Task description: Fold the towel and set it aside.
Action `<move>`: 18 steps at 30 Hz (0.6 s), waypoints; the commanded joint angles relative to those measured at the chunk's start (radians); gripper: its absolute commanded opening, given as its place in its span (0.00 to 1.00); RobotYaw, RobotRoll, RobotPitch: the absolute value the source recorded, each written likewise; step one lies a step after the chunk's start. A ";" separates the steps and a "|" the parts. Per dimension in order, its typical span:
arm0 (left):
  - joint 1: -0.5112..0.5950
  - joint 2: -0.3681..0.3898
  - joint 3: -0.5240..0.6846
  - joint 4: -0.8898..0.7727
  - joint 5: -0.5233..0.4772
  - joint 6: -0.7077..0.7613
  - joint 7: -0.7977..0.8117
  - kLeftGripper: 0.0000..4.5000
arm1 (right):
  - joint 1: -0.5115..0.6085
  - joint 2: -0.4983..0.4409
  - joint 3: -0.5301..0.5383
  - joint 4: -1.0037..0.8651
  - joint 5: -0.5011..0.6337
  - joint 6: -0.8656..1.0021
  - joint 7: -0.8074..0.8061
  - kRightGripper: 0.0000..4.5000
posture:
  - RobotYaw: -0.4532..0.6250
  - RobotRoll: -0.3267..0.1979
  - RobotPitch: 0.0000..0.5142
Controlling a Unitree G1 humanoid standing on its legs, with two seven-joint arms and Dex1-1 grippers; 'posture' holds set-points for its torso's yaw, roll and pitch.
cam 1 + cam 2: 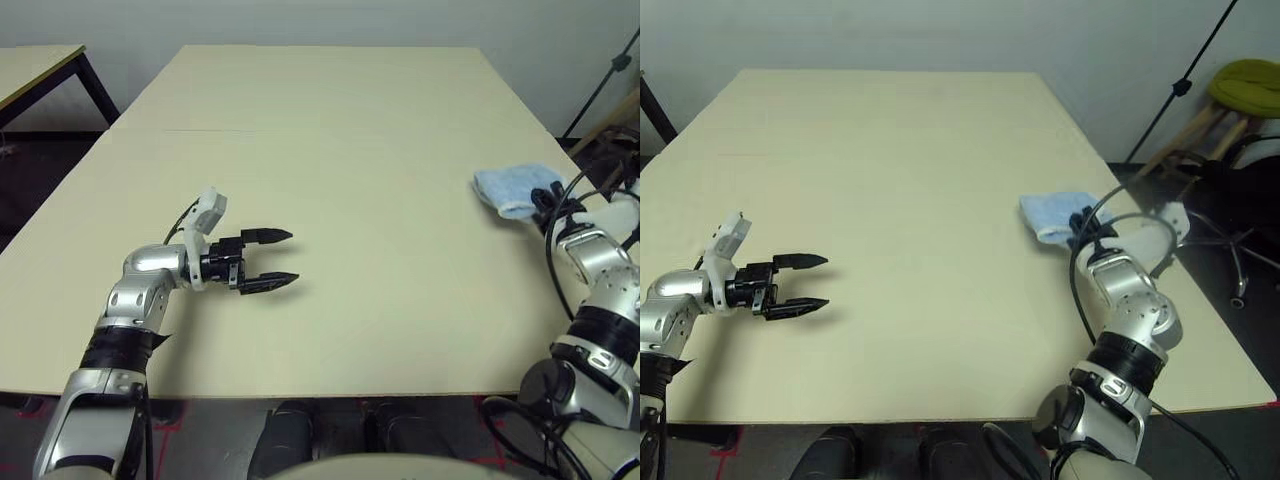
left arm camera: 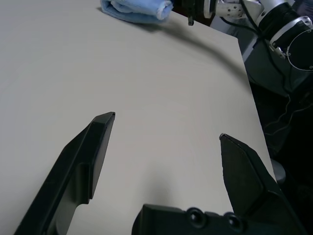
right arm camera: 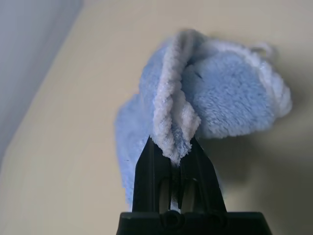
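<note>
Light-blue towel (image 3: 215, 103) folded, pinched in your right gripper (image 3: 172, 152) near table (image 1: 330, 130) edge; release carelessly and it unfolds. Left gripper (image 1: 268, 259) spread, empty.

Towel (image 1: 512, 189): 1; worktop (image 1: 330, 130): 1; side table (image 1: 30, 68): 1; stool (image 1: 1248, 80): 1; grippers: 2, left (image 1: 283, 259), right (image 3: 172, 152)

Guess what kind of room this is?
Probably a lab or office workspace rather than a home: a large plain beige table, a black stand like a tripod, a rolling chair base, and a stool with a green cushion against a bare wall.
</note>
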 commanded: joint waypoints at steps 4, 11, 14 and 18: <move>0.012 -0.003 -0.003 -0.034 0.003 0.035 0.028 1.00 | 0.019 -0.034 0.023 0.026 0.006 0.007 -0.006 0.13 | 0.44 0.62 0.14; 0.045 -0.008 0.039 -0.126 -0.020 0.147 0.175 1.00 | 0.159 0.030 0.012 -0.252 0.129 0.161 -0.115 0.68 | 0.46 0.62 0.16; 0.081 -0.001 0.054 -0.200 -0.034 0.198 0.221 1.00 | 0.277 0.028 0.015 -0.448 0.287 0.336 -0.150 0.95 | 0.46 0.62 0.16; 0.103 -0.014 0.114 -0.283 -0.092 0.279 0.317 1.00 | 0.376 -0.100 0.072 -0.577 0.458 0.513 -0.077 1.00 | 0.44 0.62 0.18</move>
